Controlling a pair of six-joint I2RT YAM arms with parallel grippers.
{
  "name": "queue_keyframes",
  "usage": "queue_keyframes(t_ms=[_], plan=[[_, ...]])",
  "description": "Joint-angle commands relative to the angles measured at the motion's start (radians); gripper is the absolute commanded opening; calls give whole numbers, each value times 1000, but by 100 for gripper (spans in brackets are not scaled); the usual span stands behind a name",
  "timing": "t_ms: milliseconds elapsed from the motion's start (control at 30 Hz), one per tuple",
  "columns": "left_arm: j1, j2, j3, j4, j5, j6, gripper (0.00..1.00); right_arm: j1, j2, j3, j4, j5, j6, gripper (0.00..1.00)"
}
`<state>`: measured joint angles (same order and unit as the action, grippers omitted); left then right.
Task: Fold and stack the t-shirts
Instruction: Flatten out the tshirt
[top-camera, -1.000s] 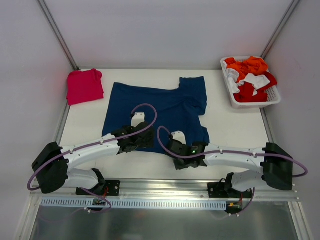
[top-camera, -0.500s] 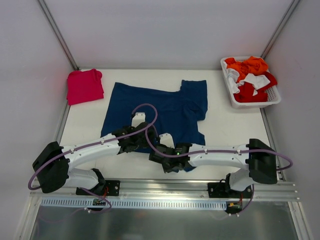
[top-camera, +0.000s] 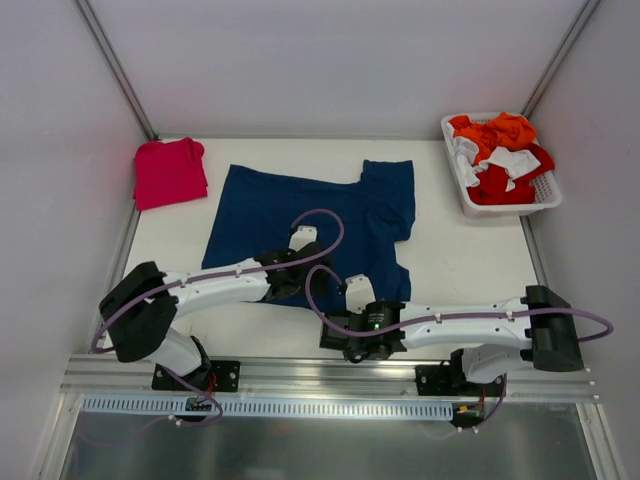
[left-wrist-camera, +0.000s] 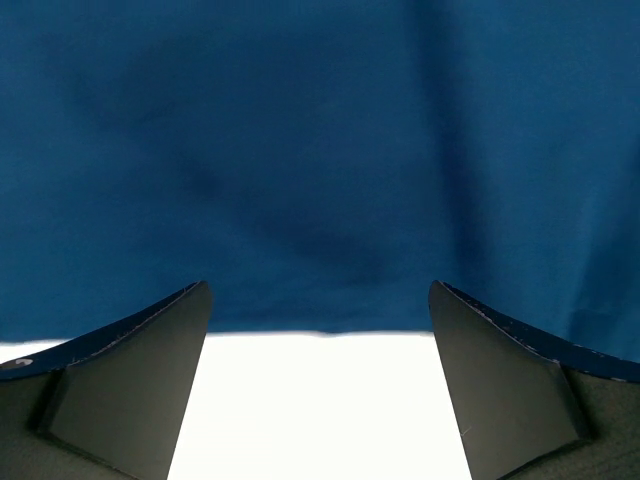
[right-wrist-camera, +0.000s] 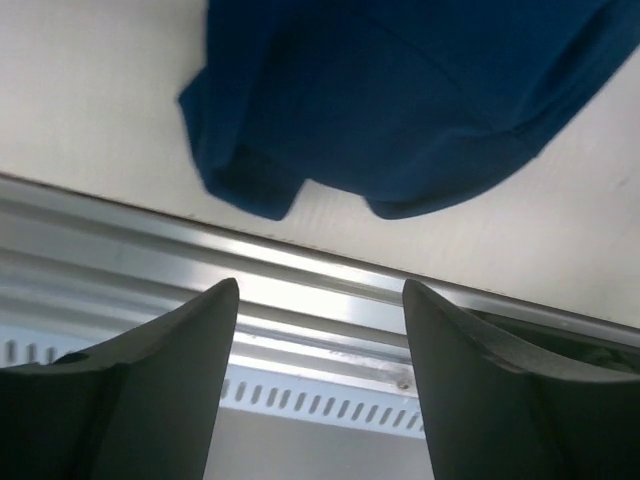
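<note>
Straightening of the navy t-shirt (right-wrist-camera: 400, 90) ahead of its first fold is judged to be the step in hand. The right gripper (right-wrist-camera: 320, 290) is seen spread, with nothing between its fingers. It is held over the near edge of the tabletop (right-wrist-camera: 90, 90), above the metal rail (right-wrist-camera: 120, 230), and the shirt's bunched lower corner lies just beyond its tips, apart from them. The left gripper (left-wrist-camera: 320, 290) is likewise held wide and empty, poised at the bottom hem, with blue cloth ahead of it and bare tabletop below.

The navy shirt is laid out unfolded across the middle of the tabletop, its near right corner rumpled. The red t-shirt (top-camera: 168, 172) is seen folded at the far left corner, well apart, and a basket (top-camera: 510, 209) of other clothes is set at the far right.

For the next move, the rumpled corner would probably need to be smoothed flat. The hem could then be pinched low at two points, so that the cloth can be lifted evenly.

A second ago the right gripper was pressed shut, deeper over the cloth. Since then it has been drawn toward the near edge, the corner apparently dragged along, and then opened. The left arm has been swung rightward along the hem, its gripper kept spread. The red shirt and the basket are unchanged
</note>
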<state>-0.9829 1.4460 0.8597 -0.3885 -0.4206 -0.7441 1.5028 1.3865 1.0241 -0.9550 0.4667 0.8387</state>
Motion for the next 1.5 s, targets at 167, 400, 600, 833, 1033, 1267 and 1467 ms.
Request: queue_keyframes(t_ms=[167,400,600,833,1033,1267,1467], plan=[[-10,148,96,65,66,6,86,-44,40,-135,-21,47,103,52],[-10,68,44,63,32,6,82,-116,-50,-268,127,18,56,4],[-10,65,38,63,40,11,82,-131,0,-257,180,-2,17,22],[-10,67,36,63,36,20,82,-131,22,-226,190,-2,7,31],[-10,62,29,62,31,26,82,-133,-1,-216,187,-7,-6,33],[-10,62,21,62,39,18,82,-133,-26,-191,160,7,-15,34],[-10,68,24,62,40,20,82,-133,8,-188,160,-2,-15,36]])
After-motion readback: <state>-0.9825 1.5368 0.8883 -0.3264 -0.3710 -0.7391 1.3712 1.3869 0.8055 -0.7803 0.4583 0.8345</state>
